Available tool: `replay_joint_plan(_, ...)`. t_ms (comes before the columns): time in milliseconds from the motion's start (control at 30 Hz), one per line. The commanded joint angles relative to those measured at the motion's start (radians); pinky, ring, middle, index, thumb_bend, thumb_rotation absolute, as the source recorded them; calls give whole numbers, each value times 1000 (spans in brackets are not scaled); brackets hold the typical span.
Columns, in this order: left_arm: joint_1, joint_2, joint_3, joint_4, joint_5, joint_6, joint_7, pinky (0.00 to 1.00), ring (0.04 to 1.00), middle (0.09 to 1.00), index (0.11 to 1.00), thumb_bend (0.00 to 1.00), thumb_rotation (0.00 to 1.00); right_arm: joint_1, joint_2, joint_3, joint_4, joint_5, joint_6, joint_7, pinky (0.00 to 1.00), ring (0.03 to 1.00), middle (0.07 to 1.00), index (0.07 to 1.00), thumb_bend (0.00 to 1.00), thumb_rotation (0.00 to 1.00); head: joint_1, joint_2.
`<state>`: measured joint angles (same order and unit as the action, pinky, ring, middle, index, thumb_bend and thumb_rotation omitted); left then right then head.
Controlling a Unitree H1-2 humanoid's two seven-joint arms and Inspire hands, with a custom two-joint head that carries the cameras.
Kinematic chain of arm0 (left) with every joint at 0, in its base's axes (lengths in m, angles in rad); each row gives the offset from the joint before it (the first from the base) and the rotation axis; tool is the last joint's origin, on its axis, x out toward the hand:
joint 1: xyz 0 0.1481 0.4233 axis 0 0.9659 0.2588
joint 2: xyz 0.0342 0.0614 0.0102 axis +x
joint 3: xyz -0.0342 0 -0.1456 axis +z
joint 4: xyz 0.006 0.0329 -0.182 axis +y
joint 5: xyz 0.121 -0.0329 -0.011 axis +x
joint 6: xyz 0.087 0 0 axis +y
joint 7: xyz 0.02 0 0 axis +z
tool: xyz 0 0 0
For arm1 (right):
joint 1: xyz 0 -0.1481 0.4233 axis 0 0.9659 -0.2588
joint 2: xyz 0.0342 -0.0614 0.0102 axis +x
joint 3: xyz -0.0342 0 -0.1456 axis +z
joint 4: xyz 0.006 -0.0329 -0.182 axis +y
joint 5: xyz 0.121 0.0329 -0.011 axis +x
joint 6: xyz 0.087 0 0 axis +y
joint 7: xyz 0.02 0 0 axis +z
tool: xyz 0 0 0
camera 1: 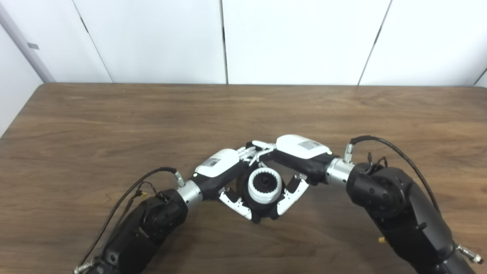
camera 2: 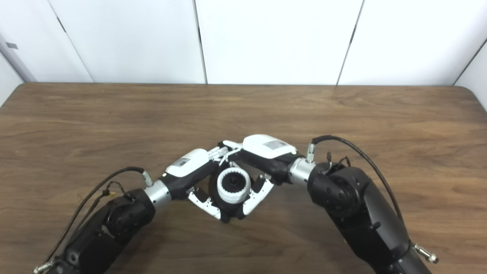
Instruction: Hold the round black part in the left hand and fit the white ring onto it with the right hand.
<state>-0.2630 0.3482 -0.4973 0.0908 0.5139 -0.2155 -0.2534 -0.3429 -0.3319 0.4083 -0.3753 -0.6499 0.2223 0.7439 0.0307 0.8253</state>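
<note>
The round black part (camera 1: 266,209) is low over the table's middle front, cupped between both hands. The toothed white ring (camera 1: 265,185) sits on top of it, with black showing through its hole; it also shows in the right eye view (camera 2: 233,185). My left hand (camera 1: 224,171) closes on the black part from the left, thumb (camera 1: 236,201) under its near side. My right hand (camera 1: 300,156) closes from the right on the ring and part, thumb (camera 1: 291,198) on the near side. The fingers of both hands meet behind the ring and are partly hidden.
The brown wooden table (camera 1: 114,125) runs to a white panelled wall at the back. Its left edge (camera 1: 15,118) is close to a side wall. Black cables loop from both wrists (camera 1: 399,152).
</note>
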Motion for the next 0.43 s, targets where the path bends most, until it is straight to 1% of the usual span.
replay_joint_plan(0,17,10,-31,27,44,14,-53,1000,1000,976,481,522,75,-54,-4,-27,-38,16,11,-11,903,940,987,1000,1000,338,-1,2)
replay_joint_plan(200,20,10,-33,18,45,23,-60,1000,1000,977,481,522,75,-64,-3,-51,-38,35,20,-20,913,944,988,1000,1000,336,0,3)
replay_joint_plan(400,19,14,-31,13,38,26,-67,1000,1000,986,481,522,75,-69,-18,-67,-31,37,25,-21,916,951,989,1000,1000,343,-1,4)
